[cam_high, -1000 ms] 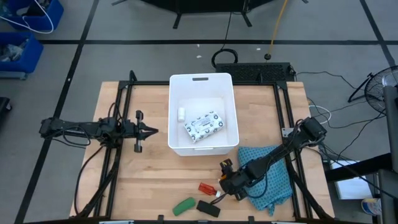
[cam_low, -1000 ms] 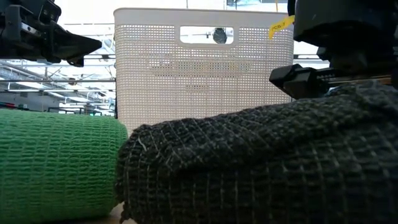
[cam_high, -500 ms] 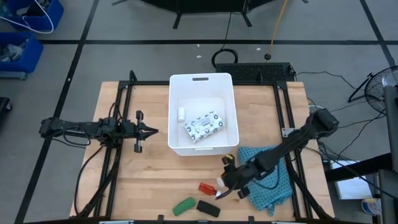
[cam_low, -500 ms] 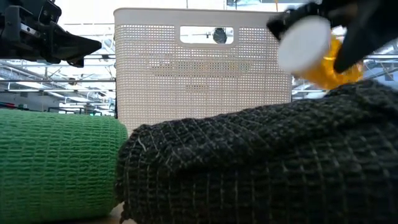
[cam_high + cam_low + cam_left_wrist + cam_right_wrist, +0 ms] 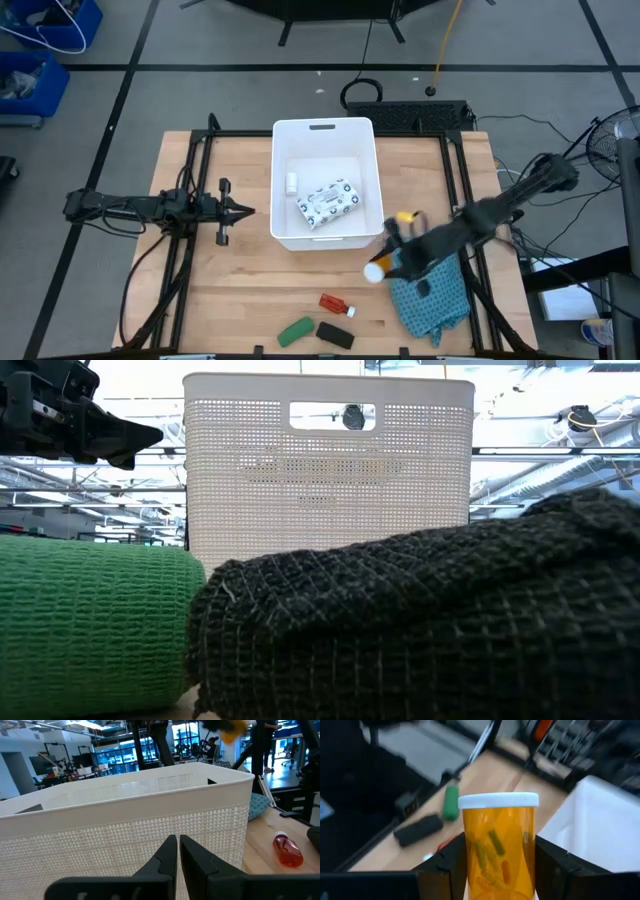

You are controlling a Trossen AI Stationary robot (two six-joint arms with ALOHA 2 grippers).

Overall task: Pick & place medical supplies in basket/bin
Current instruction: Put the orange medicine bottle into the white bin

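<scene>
The white basket (image 5: 325,128) stands mid-table with a white printed packet (image 5: 328,203) and a small white cylinder (image 5: 292,183) lying on its floor. My right gripper (image 5: 392,258) is shut on the orange vial (image 5: 498,851), up in the air off the basket's near right corner. The red tube (image 5: 336,304), green oblong (image 5: 295,331) and black oblong (image 5: 335,334) lie on the table near its front edge. My left gripper (image 5: 247,210) waits shut, level, left of the basket. My right gripper pinches the orange vial's body (image 5: 470,862) between its two fingers (image 5: 451,866), one on each side. The vial lies along the fingers, its white cap (image 5: 498,800) sticking out past the fingertips. It is lifted clear of the table.
A teal checked cloth (image 5: 432,292) lies crumpled at the near right, under my right arm. In the low view the green oblong (image 5: 95,620) and black oblong (image 5: 420,620) fill the foreground before the basket (image 5: 328,460). Bare wood lies left of the basket.
My right gripper has risen from the table beside the red tube, carrying the orange vial up and toward the far right, to the basket's near right corner. It has tipped up toward level. The vial is now clear of the table.
</scene>
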